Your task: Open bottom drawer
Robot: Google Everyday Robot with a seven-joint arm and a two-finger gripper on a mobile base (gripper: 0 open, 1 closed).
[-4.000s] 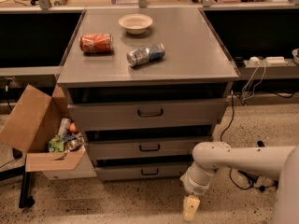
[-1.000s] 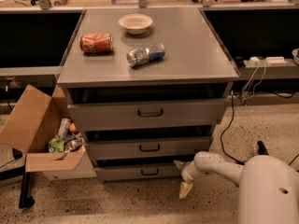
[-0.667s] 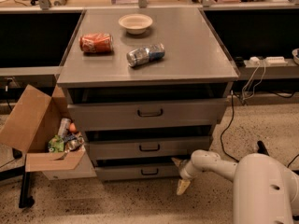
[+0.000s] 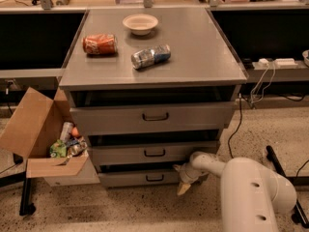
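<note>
The bottom drawer [image 4: 130, 178] is the lowest, shallowest grey front of the cabinet, with a small dark bar handle [image 4: 155, 177] at its centre. It looks shut or nearly shut. My gripper [image 4: 183, 180] hangs from the white arm just right of that handle, in front of the drawer's right part, with a pale fingertip [image 4: 183, 188] pointing down toward the floor. The middle drawer [image 4: 154, 152] and the tall top drawer [image 4: 154, 116] sit above it.
On the cabinet top lie a white bowl [image 4: 140, 23], a red can [image 4: 99, 44] and a silver can [image 4: 150, 56]. An open cardboard box [image 4: 46, 139] of rubbish stands left of the cabinet. Cables [image 4: 236, 124] hang at the right. A black stand leg [image 4: 282, 166] is at the right.
My gripper has moved left and toward the cabinet, from the floor in front of its right corner to the bottom drawer's front, near the handle. The drawers have not visibly moved.
</note>
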